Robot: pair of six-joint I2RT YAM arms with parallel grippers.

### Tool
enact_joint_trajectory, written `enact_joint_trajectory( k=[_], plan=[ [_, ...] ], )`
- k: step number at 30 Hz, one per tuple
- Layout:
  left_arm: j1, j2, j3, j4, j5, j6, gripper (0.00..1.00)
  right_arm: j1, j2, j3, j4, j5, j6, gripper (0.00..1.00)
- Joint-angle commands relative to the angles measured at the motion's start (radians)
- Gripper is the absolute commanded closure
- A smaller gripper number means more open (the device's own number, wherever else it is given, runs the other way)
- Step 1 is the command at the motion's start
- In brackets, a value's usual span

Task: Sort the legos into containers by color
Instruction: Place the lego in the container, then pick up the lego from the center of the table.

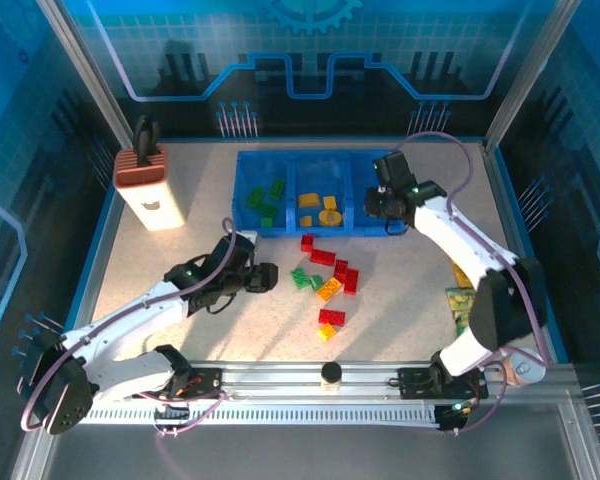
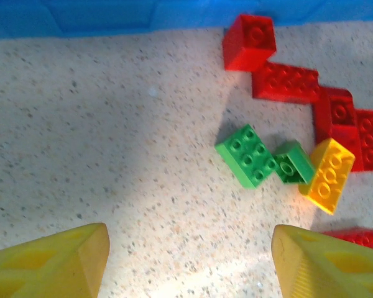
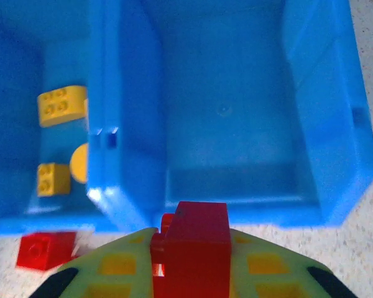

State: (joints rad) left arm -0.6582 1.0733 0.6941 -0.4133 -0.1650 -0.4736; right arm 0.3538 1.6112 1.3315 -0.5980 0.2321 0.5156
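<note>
A speckled table (image 1: 180, 270) sits inside a blue-lit enclosure, with the blue tray (image 1: 242, 190) at the middle of its far edge: greens in the left compartment, yellows in the middle, and the right compartment (image 3: 230, 124) bare. The loose legos (image 1: 325, 270) lie mid-table, just off the tray's near wall. The right gripper (image 3: 189, 248) hangs at the near rim of the right compartment, its fingers pressed onto a red brick (image 3: 196, 236) that sticks out ahead of them. The main risk is there. From the wrist view the brick looks to be above the rim, not the floor, so letting go now could bounce it back onto the table or over the divider among the yellows. The left gripper (image 2: 189, 261) hovers well above the table left of the pile, its fingers (image 2: 56, 264) spread wide and touching nothing. A green brick (image 2: 247, 155) lies ahead of it and to the right. That brick touches a smaller green one, which butts against a yellow brick (image 2: 328, 175), so a careless close could drag a neighbour along or scatter the cluster.
</note>
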Motion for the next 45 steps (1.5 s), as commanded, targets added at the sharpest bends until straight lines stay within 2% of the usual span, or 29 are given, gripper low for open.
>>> enact_joint_trajectory(
  k=[1, 4, 6, 9, 11, 16, 20, 26, 31, 36, 39, 45],
  plan=[
    [-0.038, -0.030, -0.028, 0.003, -0.038, -0.045, 0.30, -0.034, 0.125, 0.101, -0.084, -0.032, -0.046, 0.73],
    [-0.068, -0.044, -0.043, -0.006, -0.056, -0.049, 0.30, -0.041, 0.209, 0.170, -0.100, -0.028, -0.049, 0.70],
    [-0.078, -0.053, -0.050, -0.010, -0.059, -0.053, 0.30, -0.039, 0.241, 0.203, -0.110, -0.028, -0.048, 0.64],
    [-0.085, -0.057, -0.060, 0.000, -0.056, -0.052, 0.30, -0.035, 0.250, 0.224, -0.120, -0.027, -0.048, 0.34],
    [-0.086, -0.049, -0.061, 0.017, -0.048, -0.050, 0.29, -0.026, 0.226, 0.213, -0.120, -0.016, -0.046, 0.25],
    [-0.088, 0.041, -0.013, 0.060, -0.022, -0.030, 0.25, 0.021, 0.084, 0.101, -0.088, 0.021, -0.029, 0.23],
    [-0.088, 0.177, 0.086, 0.090, 0.014, -0.011, 0.22, 0.062, -0.052, -0.040, -0.047, 0.016, 0.001, 0.24],
    [-0.087, 0.416, 0.275, 0.088, -0.014, 0.000, 0.22, 0.103, -0.255, -0.268, 0.006, 0.015, 0.065, 0.24],
    [-0.086, 0.632, 0.478, 0.010, -0.065, 0.020, 0.23, 0.104, -0.389, -0.397, 0.020, 0.008, 0.097, 0.24],
    [-0.082, 0.821, 0.675, -0.134, -0.147, 0.034, 0.31, 0.101, -0.466, -0.446, 0.004, 0.014, 0.090, 0.24],
    [-0.080, 0.867, 0.709, -0.152, -0.152, 0.036, 0.35, 0.097, -0.503, -0.496, 0.009, 0.012, 0.096, 0.25],
    [-0.076, 0.913, 0.743, -0.175, -0.190, 0.039, 0.35, 0.096, -0.528, -0.534, 0.032, -0.006, 0.108, 0.26]
  ],
)
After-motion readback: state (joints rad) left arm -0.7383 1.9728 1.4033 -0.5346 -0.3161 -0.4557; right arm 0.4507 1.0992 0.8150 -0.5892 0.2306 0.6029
